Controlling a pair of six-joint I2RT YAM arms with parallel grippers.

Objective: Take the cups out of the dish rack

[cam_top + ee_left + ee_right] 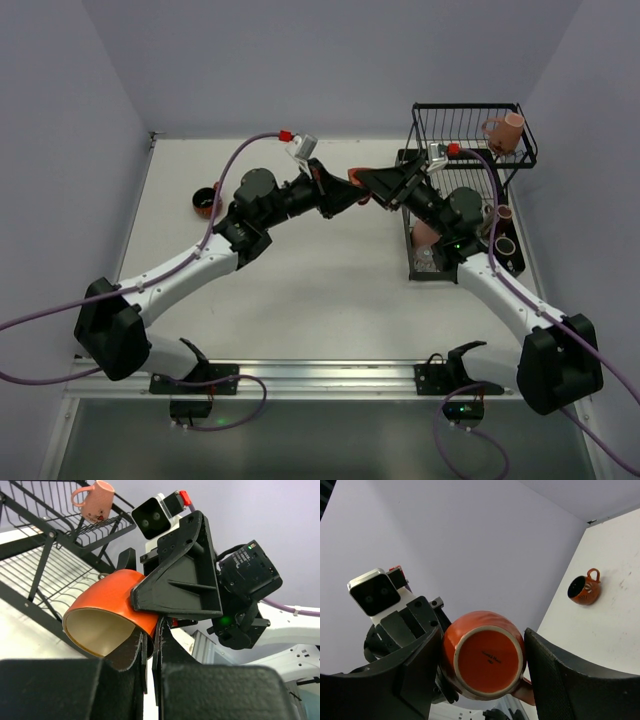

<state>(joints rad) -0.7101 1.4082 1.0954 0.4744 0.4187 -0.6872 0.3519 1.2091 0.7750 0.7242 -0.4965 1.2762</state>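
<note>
The right claw (482, 636) clamped the orange cup (107, 597) sideways, its mouth facing the left claw (152, 647). That claw sat nearly closed at the rim, and whether it gripped was unclear.

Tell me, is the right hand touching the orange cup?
Touching. The right wrist view shows the orange cup squeezed between the right hand's two fingers, no gap either side.

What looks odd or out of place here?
Nothing spilled or broken. The orange cup hangs sideways in mid-air in the right gripper, with the left gripper at its rim. The pink cup sits tilted in the rack's upper basket.
</note>
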